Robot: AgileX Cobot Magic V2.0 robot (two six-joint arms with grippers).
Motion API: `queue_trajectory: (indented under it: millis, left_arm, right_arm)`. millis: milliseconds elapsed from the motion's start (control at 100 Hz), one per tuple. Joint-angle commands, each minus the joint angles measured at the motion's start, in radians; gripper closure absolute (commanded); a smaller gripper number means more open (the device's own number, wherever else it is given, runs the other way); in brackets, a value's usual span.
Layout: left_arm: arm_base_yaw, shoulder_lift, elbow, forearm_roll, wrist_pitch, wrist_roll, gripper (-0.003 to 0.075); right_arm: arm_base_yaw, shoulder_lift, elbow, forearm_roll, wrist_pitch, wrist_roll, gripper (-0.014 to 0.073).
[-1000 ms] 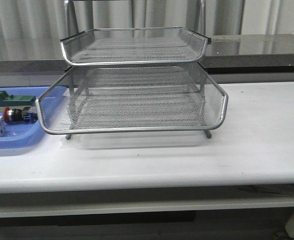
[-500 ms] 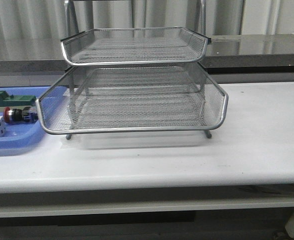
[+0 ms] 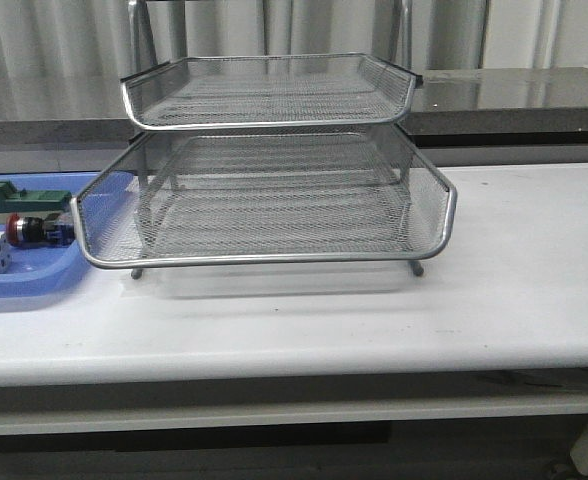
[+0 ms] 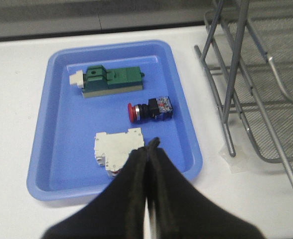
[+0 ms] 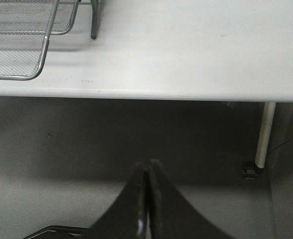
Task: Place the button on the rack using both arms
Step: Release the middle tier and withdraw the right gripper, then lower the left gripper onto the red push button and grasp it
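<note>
Button (image 4: 150,109) in blue tray (image 4: 62,124), beyond closed left jaws

Lab: white workbench (image 3: 514,290), grey curtain (image 3: 64,40) backdrop.

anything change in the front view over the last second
Nothing visibly changed. The button lies in the blue tray beside the rack, and neither arm has entered the front view.
</note>
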Motion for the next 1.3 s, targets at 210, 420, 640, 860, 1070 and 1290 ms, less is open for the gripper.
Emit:
queue_trajectory:
  millis: [210, 420, 640, 860, 1070, 1290]
  left_arm:
    - [0.001, 0.170, -0.131, 0.006, -0.006, -0.005, 0.0741]
    - [0.001, 0.196, -0.131, 0.008, -0.003, -0.005, 0.0649]
    - [0.001, 0.196, -0.131, 0.008, -0.005, 0.024, 0.0286]
    - [0.001, 0.196, -0.131, 0.008, -0.013, 0.024, 0.0267]
    - [0.001, 0.228, -0.197, 0.008, -0.015, 0.124, 0.0267]
    - [0.001, 0.387, -0.414, 0.008, 0.104, 0.345, 0.0267]
  right_arm:
    - [-0.003, 0.007, -0.032, -0.010, -0.063, -0.001, 0.0664]
    - [-0.003, 0.007, -0.032, -0.010, -0.063, -0.001, 0.0664]
    - [-0.003, 0.007, -0.032, -0.010, -0.063, -0.001, 0.0664]
    - [-0.003, 0.007, -0.032, -0.010, -0.063, -0.001, 0.0664]
    - [-0.003, 0.007, -0.032, -0.010, -0.063, -0.001, 0.0664]
    - [-0.003, 0.007, -0.032, -0.010, -0.063, -0.001, 0.0664]
